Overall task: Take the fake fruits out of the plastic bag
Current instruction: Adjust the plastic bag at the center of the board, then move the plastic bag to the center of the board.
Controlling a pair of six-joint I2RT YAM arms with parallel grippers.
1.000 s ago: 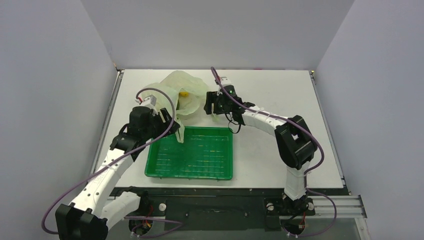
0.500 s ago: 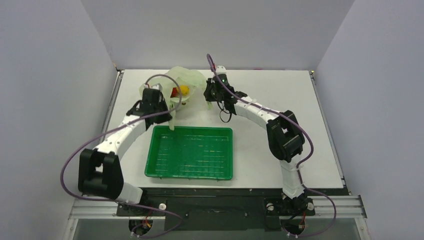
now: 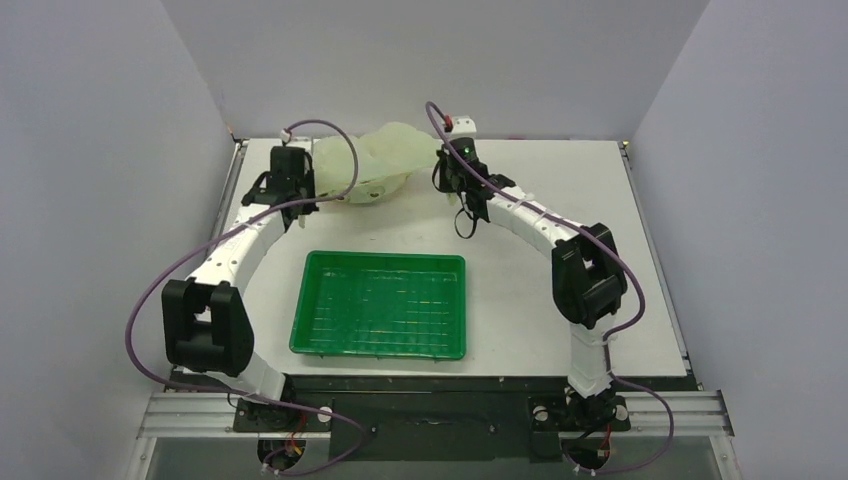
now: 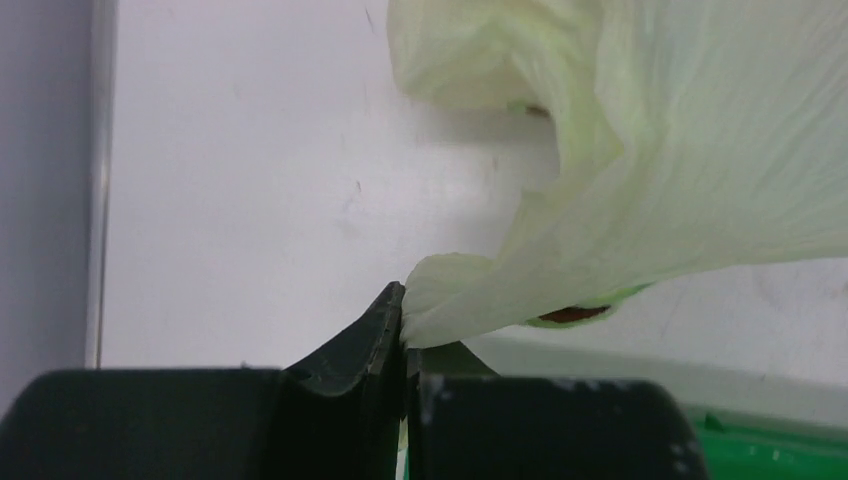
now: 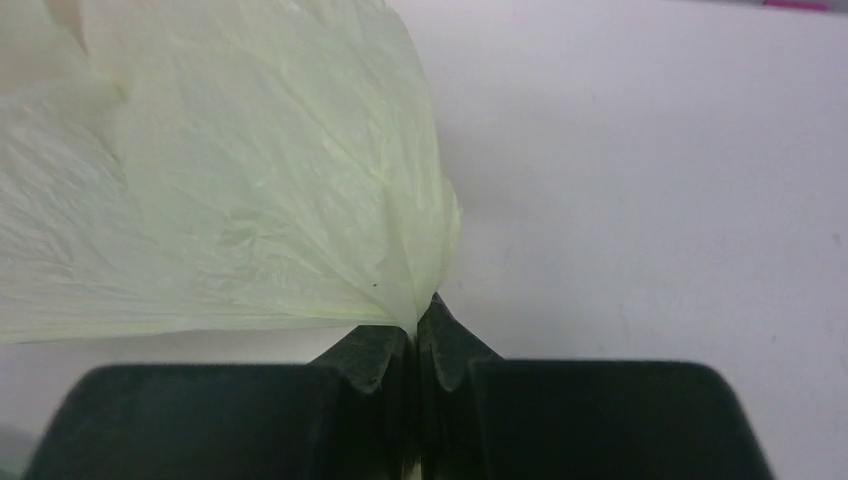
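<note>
- At the far edge of the table (image 3: pixel 560 200), the bag (image 3: pixel 375 165) stretches left to right, slung between both arms.
- The left gripper (image 4: pixel 405 330) is clamped on one bunched corner of film.
- The right gripper (image 5: pixel 418 325) is pinched tight on the opposite end.
- The fruits are inside and mostly hidden; only a reddish sliver (image 4: pixel 572 314) peeks under the bag's edge, close to the left jaws.
- The tray (image 3: pixel 380 305) sits nearer the bases, apart from the bag.
- That sliver suggests the opening is nearer the left arm, so tipping out likely means raising the right end.
</note>
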